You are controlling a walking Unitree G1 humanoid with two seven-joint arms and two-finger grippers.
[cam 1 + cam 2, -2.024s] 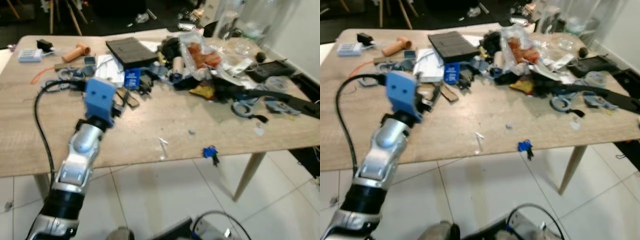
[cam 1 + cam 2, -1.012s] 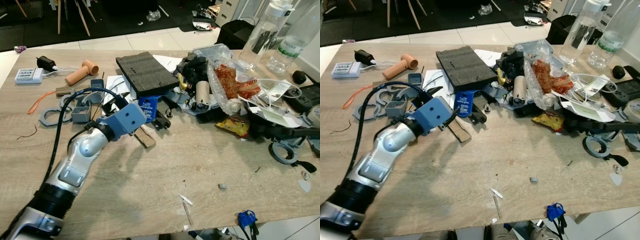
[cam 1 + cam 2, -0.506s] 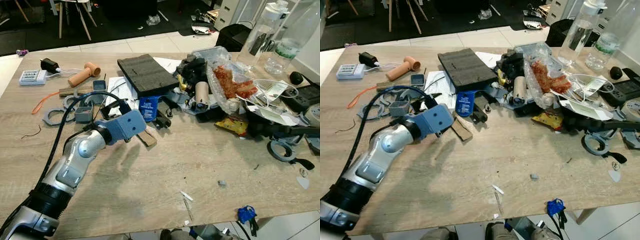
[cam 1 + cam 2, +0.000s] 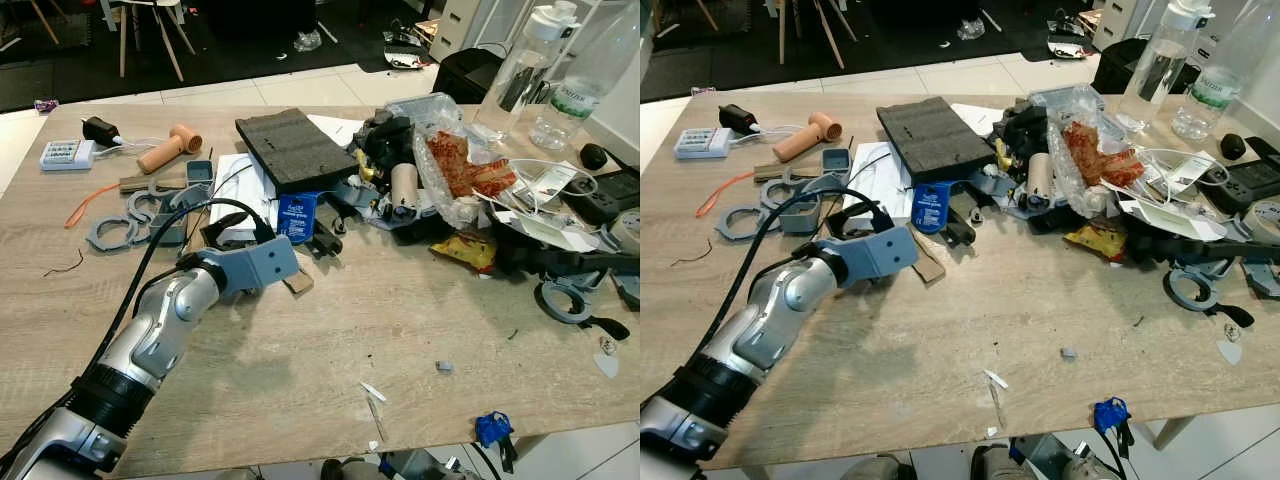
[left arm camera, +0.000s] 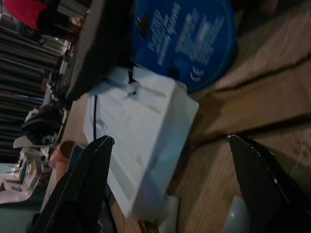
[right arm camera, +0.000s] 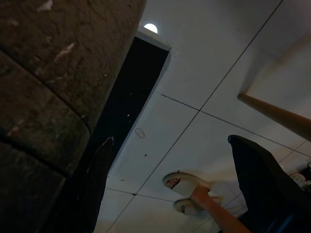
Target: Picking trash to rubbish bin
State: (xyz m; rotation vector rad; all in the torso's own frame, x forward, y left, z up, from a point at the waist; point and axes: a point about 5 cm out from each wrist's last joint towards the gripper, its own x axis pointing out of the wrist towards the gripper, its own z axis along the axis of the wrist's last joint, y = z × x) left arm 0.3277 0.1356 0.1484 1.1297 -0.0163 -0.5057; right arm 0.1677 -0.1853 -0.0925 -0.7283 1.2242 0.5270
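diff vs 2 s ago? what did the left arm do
The camera came closer to the table, so most of the shift is the view. The left gripper swung from pointing at the clutter to lying low across the tabletop, open beside the white packet and blue tag. Nothing grasped. Clutter unchanged.

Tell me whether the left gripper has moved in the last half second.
Yes. The left gripper has moved toward the robot's right and nearer it, judged against the dark foam pad.

Light wood-grain tabletop (image 4: 330, 330) on white tiled floor (image 4: 300, 88) — dark chair legs (image 4: 150, 35) beyond its far edge.
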